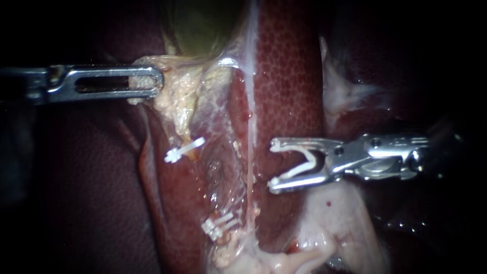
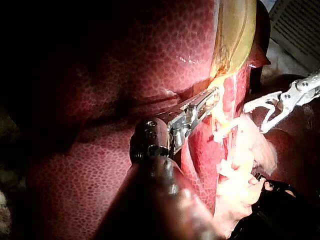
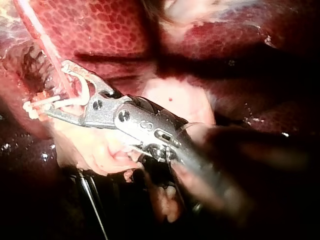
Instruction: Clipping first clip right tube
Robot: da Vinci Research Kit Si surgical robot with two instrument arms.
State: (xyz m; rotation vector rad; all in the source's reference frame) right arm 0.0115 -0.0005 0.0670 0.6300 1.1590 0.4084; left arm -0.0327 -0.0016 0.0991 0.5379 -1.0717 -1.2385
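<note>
My right instrument comes in from the right. Its jaws stand wide apart with a white clip seated between them, touching both. Their tips lie just right of the right tube, a thin pale strand running down the liver. In the right wrist view the same jaws and clip sit beside that strand. My left instrument is shut on yellowish tissue under the gallbladder, holding it leftward. The left wrist view shows it gripping there too.
The left tube carries one white clip higher up and a pair of clips lower down. Pale fatty tissue lies under the right instrument's jaws. Dark liver fills the left side.
</note>
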